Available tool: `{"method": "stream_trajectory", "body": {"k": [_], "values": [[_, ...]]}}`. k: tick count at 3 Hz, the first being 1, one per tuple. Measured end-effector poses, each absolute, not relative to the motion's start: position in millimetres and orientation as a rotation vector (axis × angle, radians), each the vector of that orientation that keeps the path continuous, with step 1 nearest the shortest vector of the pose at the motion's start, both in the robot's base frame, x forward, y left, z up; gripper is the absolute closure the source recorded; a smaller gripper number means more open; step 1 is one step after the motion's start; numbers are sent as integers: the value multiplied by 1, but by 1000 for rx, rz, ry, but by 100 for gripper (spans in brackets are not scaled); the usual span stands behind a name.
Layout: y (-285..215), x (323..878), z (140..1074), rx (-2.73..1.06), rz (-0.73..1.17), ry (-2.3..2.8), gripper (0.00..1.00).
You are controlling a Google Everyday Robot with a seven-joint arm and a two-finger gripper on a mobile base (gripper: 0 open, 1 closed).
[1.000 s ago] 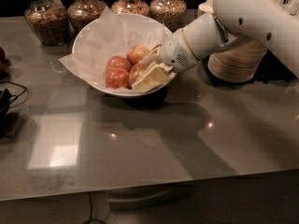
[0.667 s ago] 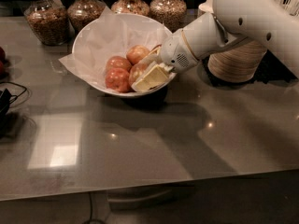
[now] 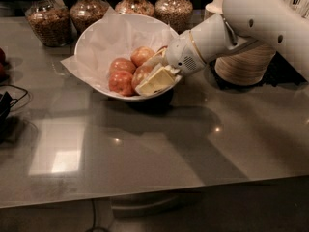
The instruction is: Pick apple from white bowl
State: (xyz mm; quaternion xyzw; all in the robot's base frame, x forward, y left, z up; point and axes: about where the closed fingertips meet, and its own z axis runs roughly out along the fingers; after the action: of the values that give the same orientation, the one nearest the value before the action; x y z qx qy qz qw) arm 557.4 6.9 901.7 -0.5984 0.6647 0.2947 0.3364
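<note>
The white bowl (image 3: 96, 37), wide and lined with crinkled white paper, stands at the back middle of the grey table. Several reddish apples lie in it. One apple (image 3: 143, 73) sits between the cream fingers of my gripper (image 3: 145, 76). The gripper reaches into the bowl's right side from the right and is closed on that apple, which still rests low in the bowl. Two more apples (image 3: 120, 82) lie just left of it and another (image 3: 142, 54) lies behind. The white arm (image 3: 251, 18) comes in from the upper right.
Several glass jars of grain (image 3: 46, 18) stand behind the bowl. A stack of beige paper bowls (image 3: 246, 64) stands to the right under the arm. A dark cable and object (image 3: 6, 105) lie at the left edge. The table's front edge (image 3: 154, 192) runs below.
</note>
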Motion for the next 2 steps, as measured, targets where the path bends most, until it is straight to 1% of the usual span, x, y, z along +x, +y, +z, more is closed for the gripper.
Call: {"method": "stream_trajectory", "body": {"k": [1,2], "values": [[8,554,923,-1552,803,1664,100],[7,549,962,-1553,793,1571,100]]}}
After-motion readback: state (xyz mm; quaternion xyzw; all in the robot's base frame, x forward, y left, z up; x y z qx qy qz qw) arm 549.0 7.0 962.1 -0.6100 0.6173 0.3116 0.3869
